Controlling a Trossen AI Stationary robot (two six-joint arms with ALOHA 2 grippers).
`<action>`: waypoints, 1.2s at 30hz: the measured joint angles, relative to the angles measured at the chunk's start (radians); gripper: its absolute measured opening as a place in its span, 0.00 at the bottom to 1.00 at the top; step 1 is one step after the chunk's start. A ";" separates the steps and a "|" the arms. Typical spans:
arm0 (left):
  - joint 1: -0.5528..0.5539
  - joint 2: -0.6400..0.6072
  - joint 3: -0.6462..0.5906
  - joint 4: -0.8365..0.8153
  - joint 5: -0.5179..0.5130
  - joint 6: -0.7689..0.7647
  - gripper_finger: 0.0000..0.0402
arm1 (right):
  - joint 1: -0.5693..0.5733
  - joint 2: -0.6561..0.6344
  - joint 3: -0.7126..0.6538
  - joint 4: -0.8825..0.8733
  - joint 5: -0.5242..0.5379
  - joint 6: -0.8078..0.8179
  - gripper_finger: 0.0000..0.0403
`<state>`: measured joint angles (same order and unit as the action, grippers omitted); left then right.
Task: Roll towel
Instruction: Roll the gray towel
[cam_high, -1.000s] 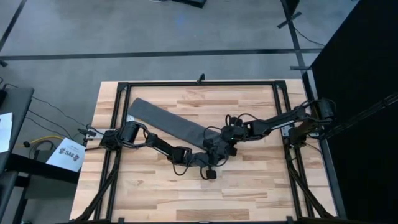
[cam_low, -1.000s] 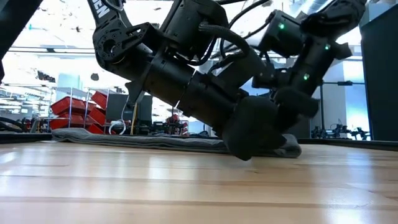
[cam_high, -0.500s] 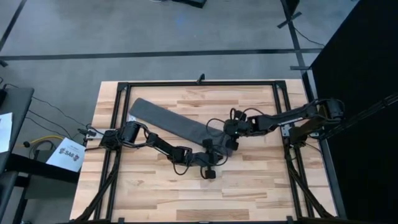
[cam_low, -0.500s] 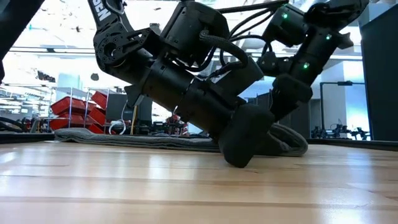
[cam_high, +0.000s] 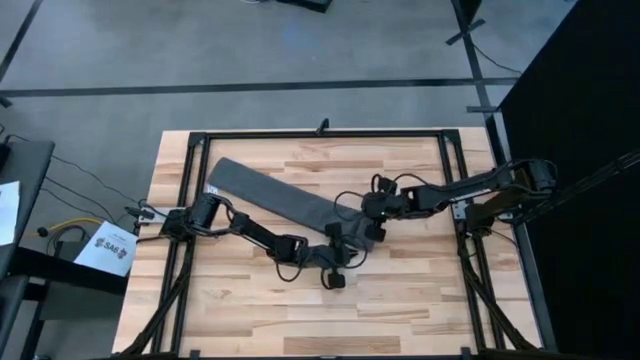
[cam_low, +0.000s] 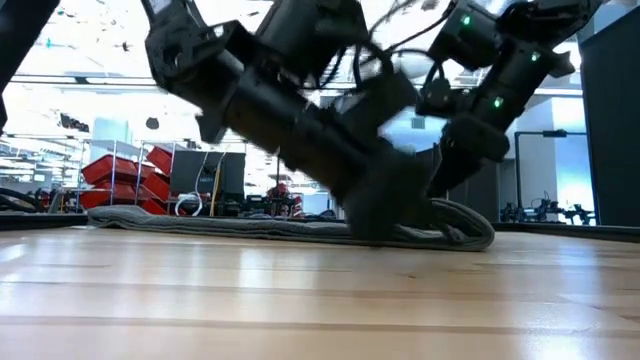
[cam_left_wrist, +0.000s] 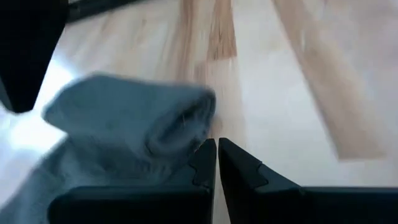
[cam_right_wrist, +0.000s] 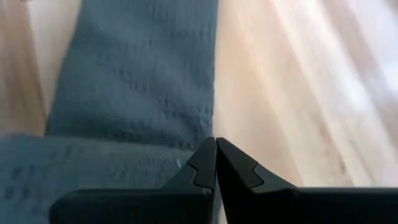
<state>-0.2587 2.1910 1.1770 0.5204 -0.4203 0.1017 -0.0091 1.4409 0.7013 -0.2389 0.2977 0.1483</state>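
One towel (cam_high: 270, 195), dark grey, lies as a long strip slanting across the wooden table (cam_high: 400, 300); in the high view we see it run from its far-left end, near the table's back corner, down toward the middle, where its near end is turned over into a short roll. In the low view the strip (cam_low: 220, 226) lies flat along the table and ends at the right in a low curled fold.

Going left to right, we come first to the left arm, which reaches from the table's left edge toward the centre. The left gripper (cam_high: 345, 255) sits just beside the rolled end, on its near side. In its wrist view the left gripper (cam_left_wrist: 217, 155) has its jaws closed tip against tip, with nothing between them that we can see, and the loose roll of cloth (cam_left_wrist: 143, 118) lies right at the tips.

Further right, the right arm comes in from the table's right edge, and the right gripper (cam_high: 370, 228) is down at the towel's folded end. In its wrist view its jaws also meet with no gap (cam_right_wrist: 216, 163), the tips resting at the cloth's edge (cam_right_wrist: 143, 81) where it borders bare wood.
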 joint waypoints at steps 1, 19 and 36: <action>-0.003 -0.019 0.000 -0.010 -0.001 0.000 0.01 | 0.002 -0.021 0.000 -0.002 0.000 0.000 0.00; 0.040 -0.060 -0.060 -0.024 -0.050 -0.113 0.01 | 0.103 -0.072 -0.259 0.490 -0.142 -0.051 0.00; 0.033 -0.060 -0.067 0.021 -0.048 -0.128 0.01 | 0.067 0.157 -0.261 0.664 -0.225 -0.095 0.00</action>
<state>-0.2260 2.1307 1.1099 0.5410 -0.4683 -0.0259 0.0582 1.5982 0.4400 0.4256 0.0727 0.0534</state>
